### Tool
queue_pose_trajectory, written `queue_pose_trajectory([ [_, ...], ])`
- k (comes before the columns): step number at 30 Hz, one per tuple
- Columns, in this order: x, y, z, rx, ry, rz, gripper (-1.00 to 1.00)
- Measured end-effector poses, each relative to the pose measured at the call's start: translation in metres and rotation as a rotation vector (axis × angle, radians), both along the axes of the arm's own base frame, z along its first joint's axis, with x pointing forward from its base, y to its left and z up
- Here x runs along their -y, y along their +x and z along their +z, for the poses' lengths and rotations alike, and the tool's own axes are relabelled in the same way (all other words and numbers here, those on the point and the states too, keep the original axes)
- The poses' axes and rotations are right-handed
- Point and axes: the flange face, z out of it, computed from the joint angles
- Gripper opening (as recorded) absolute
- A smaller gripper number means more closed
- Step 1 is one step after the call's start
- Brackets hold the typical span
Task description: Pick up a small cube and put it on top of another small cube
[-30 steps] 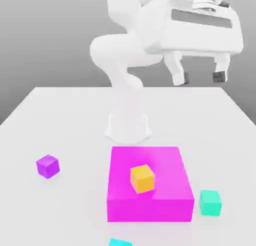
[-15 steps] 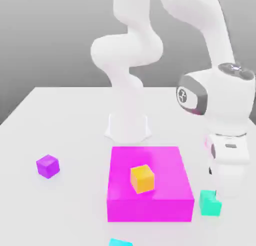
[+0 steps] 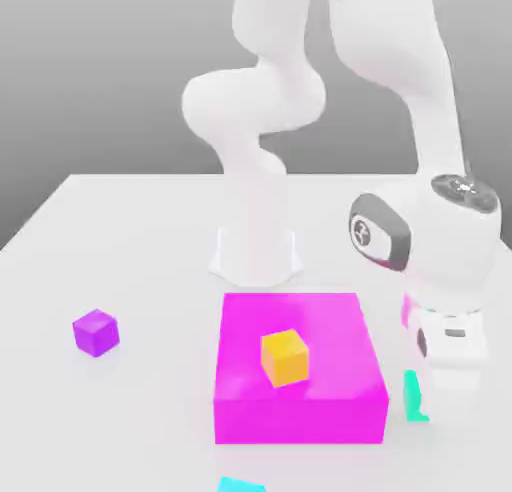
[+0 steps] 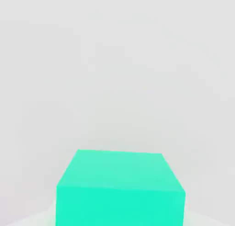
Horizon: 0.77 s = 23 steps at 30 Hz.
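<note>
Now, green cube (image 3: pixel 412 396): it is being seen just past the magenta block's corner, toward the exterior view's right, resting on the surface (image 3: pixel 130 240) and mostly covered by the hand.
Green cube up close (image 4: pixel 120 188): it is being shown large and centred under the hand camera.
Pincer (image 3: pixel 446 400): it is being brought down over the green cube, having hung spread wide and high a second ago; it is now being clenched, judged to be grasping the green cube.
Meaning: the pick is judged as being completed; the lift is not yet being made.
Orange cube (image 3: pixel 285 357): it is being left on top of the magenta block (image 3: pixel 300 400), a likely place for stacking.
Purple cube (image 3: pixel 96 332): it is being left well apart, toward the exterior view's left.
</note>
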Motion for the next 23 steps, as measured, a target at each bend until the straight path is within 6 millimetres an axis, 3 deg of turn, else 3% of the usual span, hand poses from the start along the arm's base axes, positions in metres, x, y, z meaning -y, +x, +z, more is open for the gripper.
queue_pose_trajectory([
  [3,0.025,0.007,0.032,0.003,-0.004,-0.099,-1.00],
  [7,0.088,0.020,0.072,0.005,-0.007,-0.326,-1.00],
  [14,0.167,0.004,0.132,0.001,0.000,-0.651,-1.00],
  [16,0.178,0.001,0.126,-0.001,0.003,-0.700,-1.00],
  [19,0.181,0.000,0.094,-0.001,0.003,-0.714,-1.00],
  [20,0.182,0.000,0.082,-0.001,0.002,-0.716,1.00],
  [23,0.182,0.000,0.082,-0.001,0.002,-0.716,1.00],
])
